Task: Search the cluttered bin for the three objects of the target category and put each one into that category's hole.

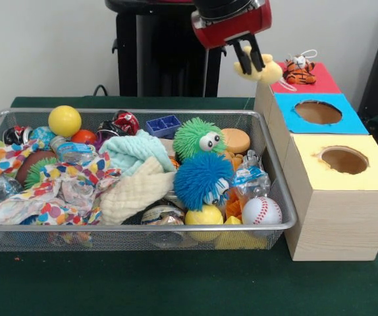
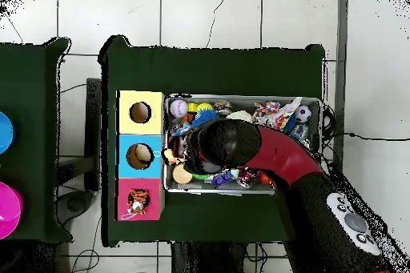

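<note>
Just right of the hand (image 1: 249,64), itself clamped on a yellow plush (image 1: 263,71): tiger plush (image 1: 299,70) atop red-topped box (image 1: 321,80).

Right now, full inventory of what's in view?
silver wire-mesh bin: 1, silver, table centre
wooden boxes: 3, tops red, blue, yellow, beside bin
orange striped tiger plush: 1, on the red top
green spiky puffballs: 2, bin, box end and by spotted cloth
blue spiky puffball: 1, touching a green one
yellow balls: 2, far corner, near rim
white red-stitched baseball: 1, near corner by boxes
cloths: 3, cream, mint, spotted, bin middle
fingers: shut on pale yellow plush toy, by the red top
</note>
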Robot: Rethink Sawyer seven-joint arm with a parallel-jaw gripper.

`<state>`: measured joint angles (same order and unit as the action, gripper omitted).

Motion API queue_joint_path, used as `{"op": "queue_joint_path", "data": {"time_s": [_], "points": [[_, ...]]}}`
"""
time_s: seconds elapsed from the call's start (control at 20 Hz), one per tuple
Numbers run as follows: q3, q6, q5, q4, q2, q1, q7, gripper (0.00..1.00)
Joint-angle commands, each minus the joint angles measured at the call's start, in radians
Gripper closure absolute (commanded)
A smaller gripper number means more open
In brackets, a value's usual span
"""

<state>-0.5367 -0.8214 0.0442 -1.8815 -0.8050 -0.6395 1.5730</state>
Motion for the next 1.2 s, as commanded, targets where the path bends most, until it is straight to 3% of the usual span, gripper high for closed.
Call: {"op": "queue_joint_path", "data": {"time_s": [0.05,0.7,1.0,1.2], "points": [[-0.002,0.010,0.075,-0.106,-0.046,0.030,0.165,1.00],[0.011,0.183,0.120,-0.271,-0.075,0.065,0.173,1.00],[0.044,0.245,0.094,-0.266,-0.011,0.080,0.174,1.00],[0.042,0.316,0.099,-0.311,0.017,0.077,0.183,1.00]]}}
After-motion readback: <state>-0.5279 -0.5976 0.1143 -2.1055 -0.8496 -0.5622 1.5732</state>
